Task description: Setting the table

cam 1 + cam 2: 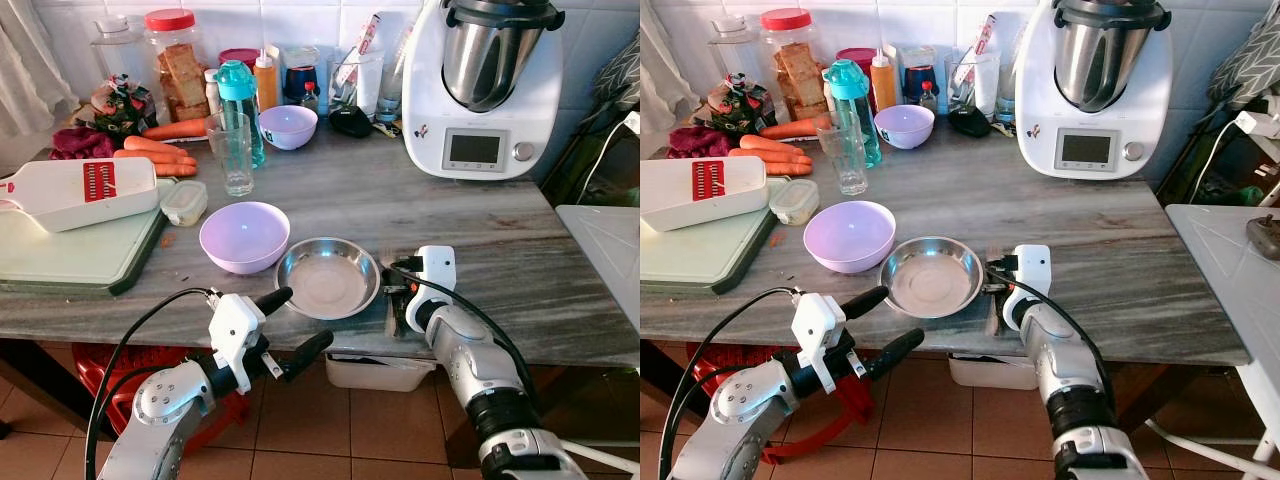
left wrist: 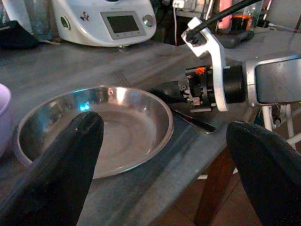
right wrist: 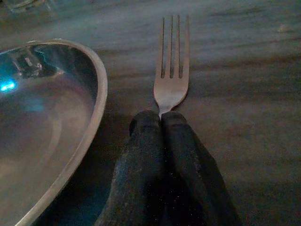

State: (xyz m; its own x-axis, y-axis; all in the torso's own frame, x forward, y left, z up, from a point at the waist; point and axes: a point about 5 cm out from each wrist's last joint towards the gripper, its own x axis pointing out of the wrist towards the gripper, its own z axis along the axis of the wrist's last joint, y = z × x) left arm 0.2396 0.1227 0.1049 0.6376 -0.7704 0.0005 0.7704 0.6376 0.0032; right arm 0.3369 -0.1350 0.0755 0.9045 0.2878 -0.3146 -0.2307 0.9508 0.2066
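Note:
A steel plate (image 1: 327, 277) sits near the front edge of the grey marble table (image 1: 520, 250), with a purple bowl (image 1: 244, 236) touching its left side. Just right of the plate a fork (image 3: 171, 70) lies flat, tines pointing away from me. My right gripper (image 3: 161, 115) is shut on the fork's handle, fingers pressed together at the table (image 1: 395, 300). My left gripper (image 1: 303, 318) hangs open just in front of the table edge, below the plate, nothing between its fingers (image 2: 70, 155).
A cutting board (image 1: 80, 250) with a white slicer (image 1: 75, 190) fills the table's left. Behind stand a glass (image 1: 232, 150), carrots (image 1: 160, 150), a small purple bowl (image 1: 288, 126), jars and a white kitchen machine (image 1: 485, 85). A second white table (image 1: 610, 240) is at right.

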